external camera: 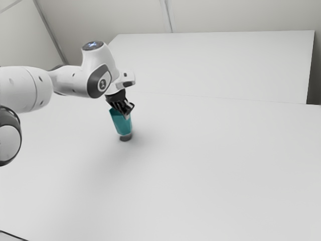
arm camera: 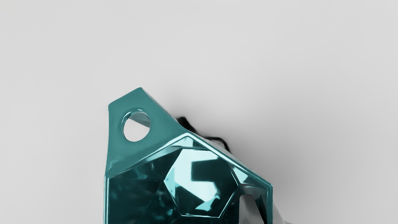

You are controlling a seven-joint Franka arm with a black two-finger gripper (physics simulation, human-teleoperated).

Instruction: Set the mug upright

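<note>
The fingers (external camera: 131, 106) pinch the wall of the teal mug (external camera: 122, 124), which leans slightly, mouth up, at the bench (external camera: 200, 165)

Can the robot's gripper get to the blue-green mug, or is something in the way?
Yes, it looks like it can. The gripper is right at the teal mug: one finger is inside the open mouth, the other just outside the wall. I see nothing blocking it.

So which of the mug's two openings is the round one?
The small hole through the handle; the mug's mouth is wider and has straight sides.
</note>
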